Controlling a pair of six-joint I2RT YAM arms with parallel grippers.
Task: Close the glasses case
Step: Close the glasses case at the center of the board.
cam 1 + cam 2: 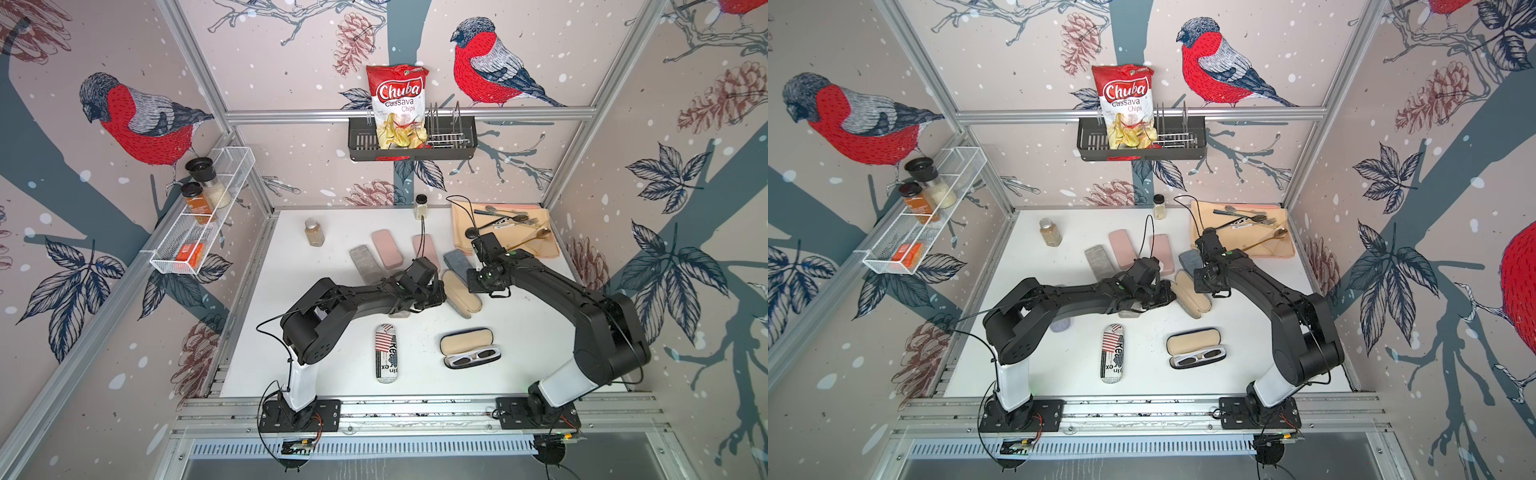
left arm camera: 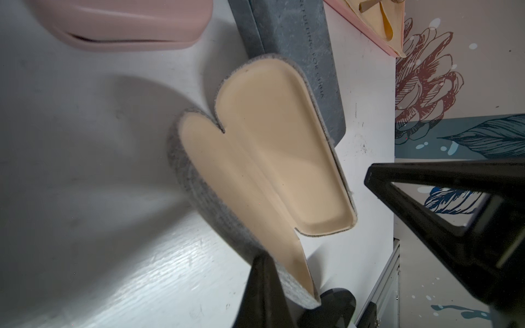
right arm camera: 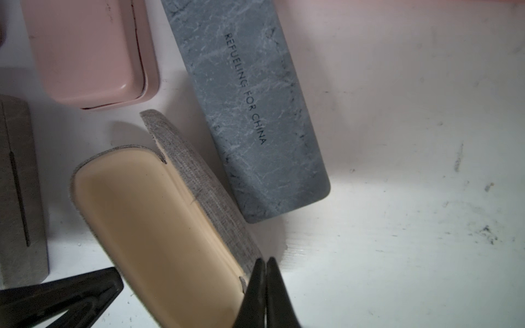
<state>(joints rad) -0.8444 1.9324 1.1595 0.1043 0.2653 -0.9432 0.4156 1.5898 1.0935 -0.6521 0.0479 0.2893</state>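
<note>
the case (image 1: 461, 296) lies open a little right of the middle of the bench (image 1: 528, 328), between the two pincers. its beige lining faces up in both top views, and its long side runs from far left to near right.

the left pincer (image 2: 295, 298) is closed on nothing, its tips at the outside of one half, near that half's end. both fingers sit together at the grey cloth outside. in the right wrist view the other half stands tilted up, so its grey outside shows.

the right pincer (image 3: 265, 286) has its jaws pressed together with nothing between them. its tips stand right at the end of that tilted half, by the grey cloth. i cannot tell whether they press on it.

a blue case (image 3: 255, 113) lies just beside the case on its far right side. a pink case (image 3: 91, 51) lies a little farther off. a printed case (image 1: 387, 353) and an open sunglasses case (image 1: 469, 347) lie well apart from it on the near side.
</note>
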